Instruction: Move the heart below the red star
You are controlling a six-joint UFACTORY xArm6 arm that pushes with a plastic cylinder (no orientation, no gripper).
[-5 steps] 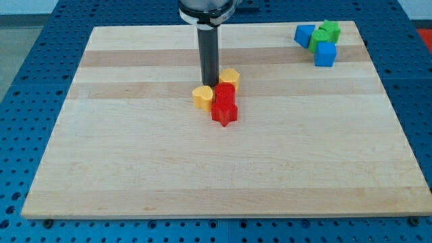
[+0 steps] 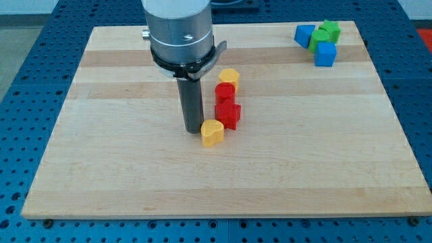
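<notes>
Presently the yellow heart [image 2: 212, 133] lies near the middle of the wooden board [image 2: 101, 169], just below and slightly to the view's left of the red star [image 2: 228, 115], the two close enough that contact cannot be ruled out. The rod's tip [image 2: 193, 129] stands just beside the heart on the view's left, touching it or very nearly so. The arm carries no claw — only the plain rod — so there is nothing to release or clench; the heart is free on the board and merely pushed.

Directly above the star, toward the view's top, sits a second red block [image 2: 225, 92], and above that a yellow block [image 2: 229, 76]; the three form a short column. Well apart, at the board's top right corner, a cluster of two blue blocks [image 2: 304, 34] [image 2: 325, 54] and two green blocks [image 2: 324, 34] plays no part.

Assessment of risk: the heart appears close to its place but sits a little left of centre beneath the star. A further push toward the view's right would likely be needed. If that push runs slightly upward, the heart could strike the star and shove the column out of line — moving the reference itself. An off-centre contact on the heart's rounded lobe could also spin it or let it slip past the tip.
</notes>
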